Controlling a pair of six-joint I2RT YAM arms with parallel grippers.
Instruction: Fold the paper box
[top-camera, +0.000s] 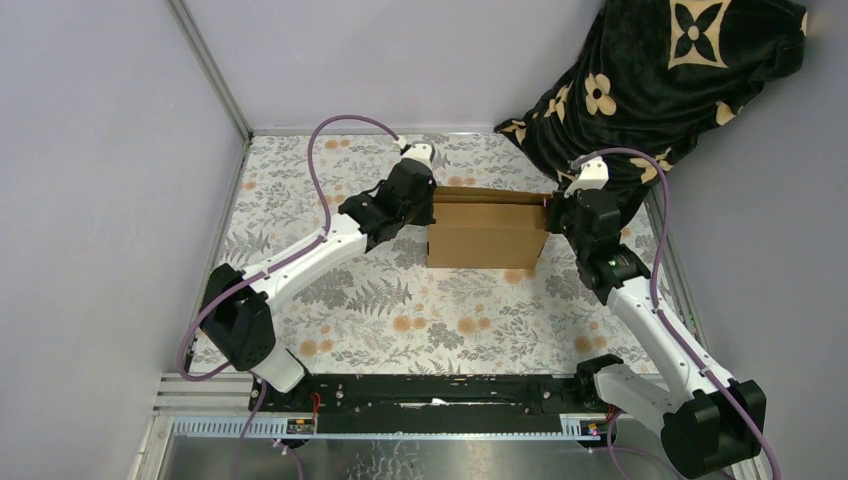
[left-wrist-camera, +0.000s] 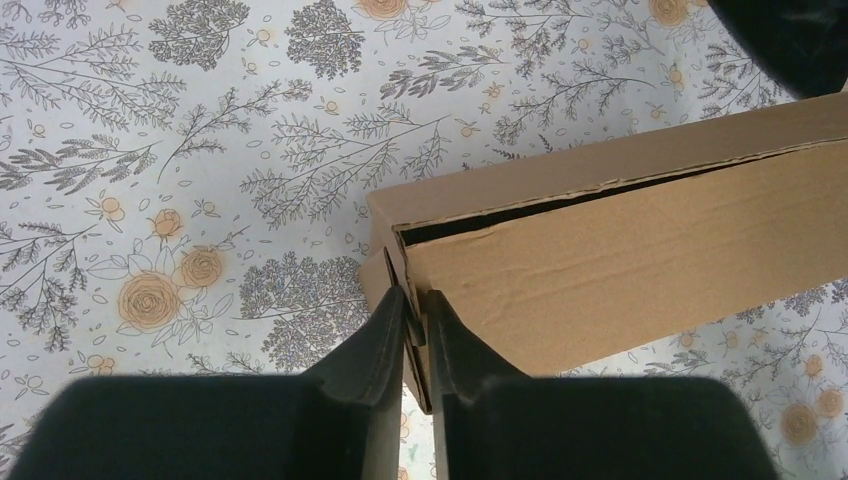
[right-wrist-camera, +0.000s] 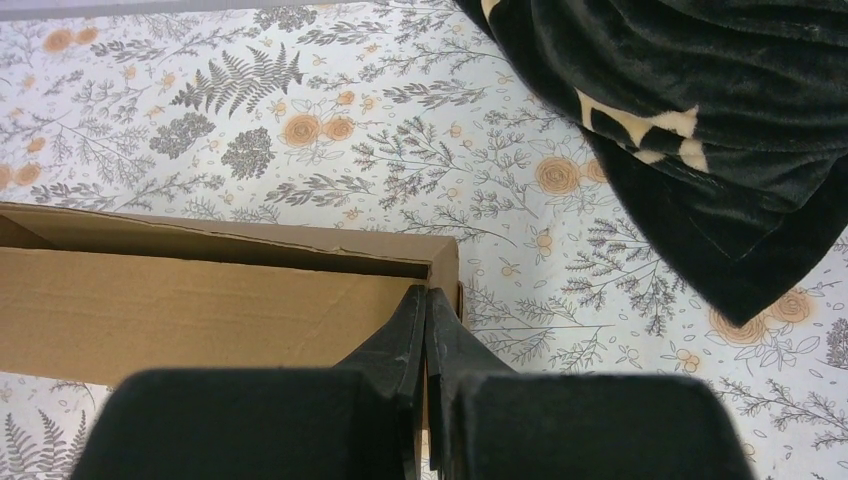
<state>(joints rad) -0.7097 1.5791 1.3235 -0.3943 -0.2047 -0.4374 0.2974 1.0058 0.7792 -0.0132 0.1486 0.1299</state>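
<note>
Top external: both arms (top-camera: 310, 250) flank paper box (top-camera: 487, 235).

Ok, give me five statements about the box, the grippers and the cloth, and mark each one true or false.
1. The paper box lies on the floral tablecloth between the two grippers. True.
2. The right gripper is wide open. False: it is shut, its tips at the box's right end.
3. A dark cloth with pale flowers lies at the far right corner. True.
4. The left gripper hovers over the middle of the lid. False: it is at the box's left end, pinching the end wall.
5. The box is a flat, unfolded sheet. False: it stands folded up, with a narrow dark gap under the lid.
</note>
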